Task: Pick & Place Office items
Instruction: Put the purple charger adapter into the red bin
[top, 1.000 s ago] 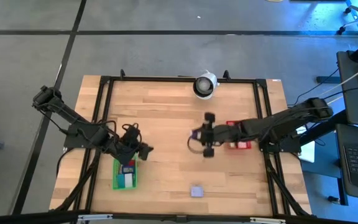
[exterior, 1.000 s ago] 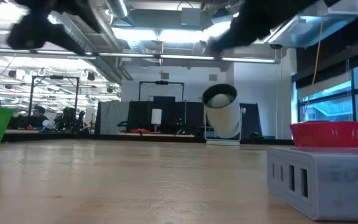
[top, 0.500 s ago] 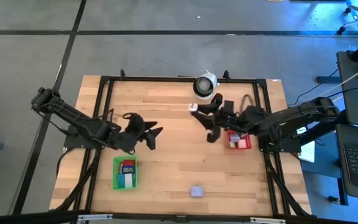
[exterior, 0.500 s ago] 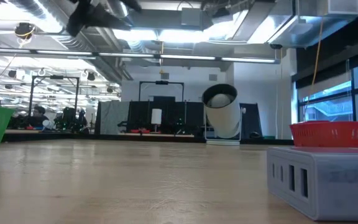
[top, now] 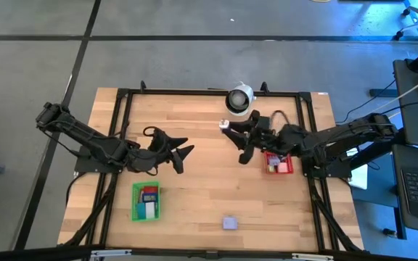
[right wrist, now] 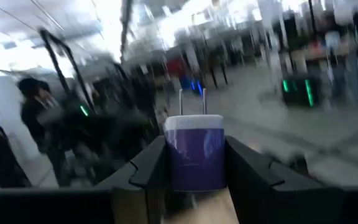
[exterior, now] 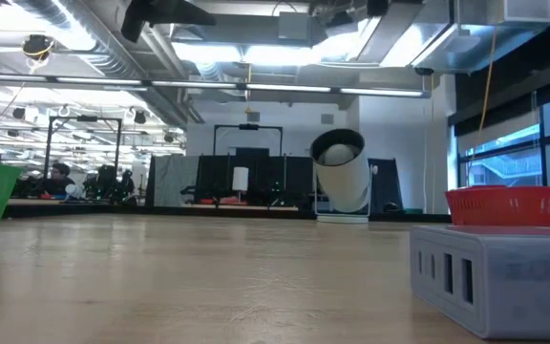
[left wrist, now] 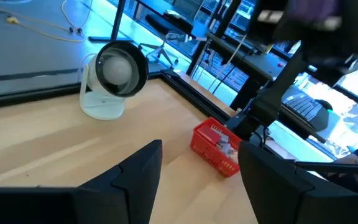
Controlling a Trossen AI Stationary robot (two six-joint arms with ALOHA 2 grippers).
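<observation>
While lifted over the table's left half, just past the green bin (top: 135, 203) with red and blue pieces inside: left gripper (top: 180, 154) about half open, gripping nothing. Near the front edge, about mid-table, alone on the wood: one lavender block (top: 229, 222). Farther right, up off the tabletop between the round white device (top: 239, 99) and the red bin (top: 287, 168): right gripper (right wrist: 196, 155) closed partway on a purple block (right wrist: 196, 158) with two metal prongs.
</observation>
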